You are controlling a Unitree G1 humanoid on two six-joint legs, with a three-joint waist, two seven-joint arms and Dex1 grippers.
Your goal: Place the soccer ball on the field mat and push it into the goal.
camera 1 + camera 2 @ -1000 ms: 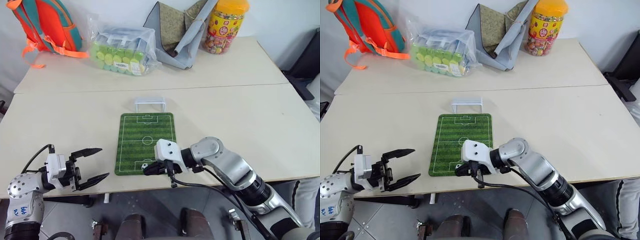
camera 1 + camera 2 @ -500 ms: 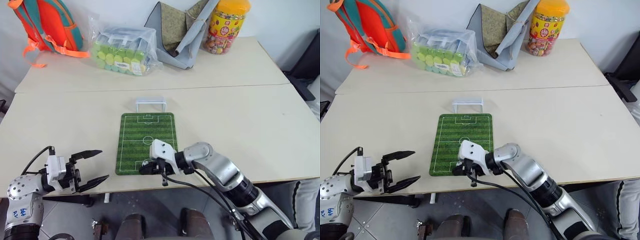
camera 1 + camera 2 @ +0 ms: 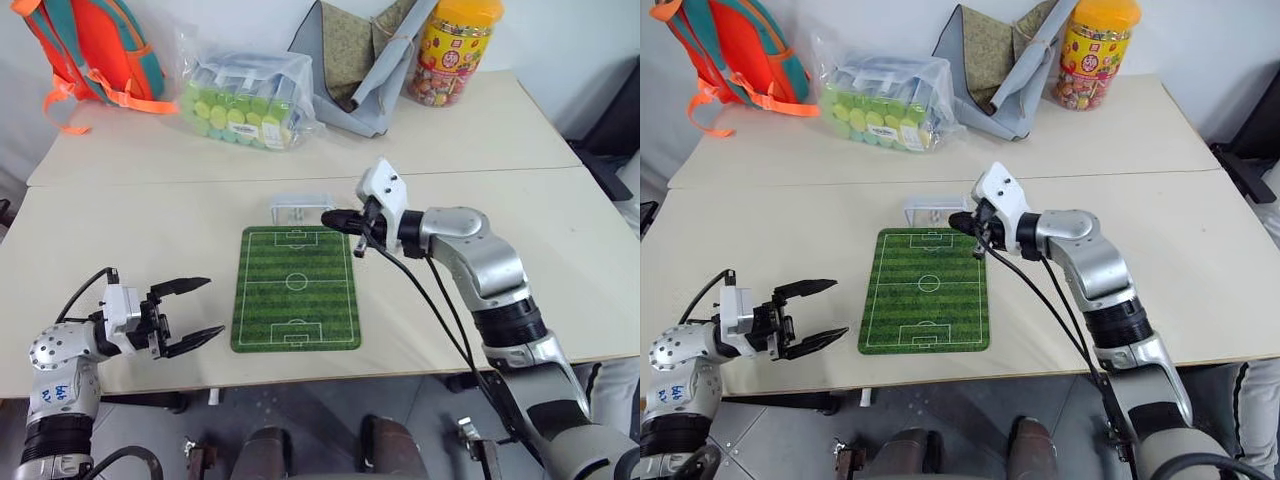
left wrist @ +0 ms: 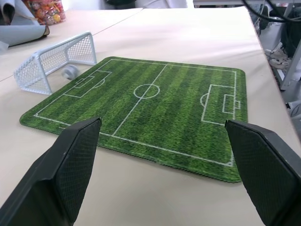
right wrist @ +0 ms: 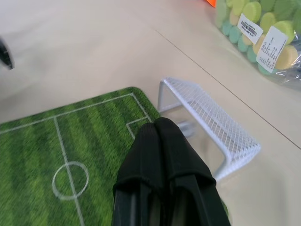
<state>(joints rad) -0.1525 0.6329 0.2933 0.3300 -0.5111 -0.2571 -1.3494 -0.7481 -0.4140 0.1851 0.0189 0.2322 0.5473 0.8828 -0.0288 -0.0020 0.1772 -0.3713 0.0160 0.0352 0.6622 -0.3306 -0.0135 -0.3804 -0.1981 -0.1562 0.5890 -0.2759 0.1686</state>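
The green striped field mat (image 3: pixel 295 288) lies flat near the table's front edge. At its far end stands the white goal (image 3: pixel 300 210). The soccer ball (image 4: pixel 70 72) rests on the table inside the goal's mouth, by the net. My right gripper (image 3: pixel 330 216) is shut with nothing in it; its tips hang well above the mat's far right corner, right beside the goal (image 5: pixel 211 127). My left gripper (image 3: pixel 190 312) stands open and empty left of the mat, low over the table, with the mat (image 4: pixel 155 99) ahead between its fingers (image 4: pixel 77 155).
Along the back of the table sit an orange backpack (image 3: pixel 90 45), a clear bag of green and yellow rounds (image 3: pixel 240 100), a grey cloth bag (image 3: pixel 355 65) and a candy jar (image 3: pixel 455 50). A black cable hangs from my right wrist over the table right of the mat.
My right gripper swept from the mat's near end to its far end by the goal, staying shut. The left gripper edged slightly forward, still open.
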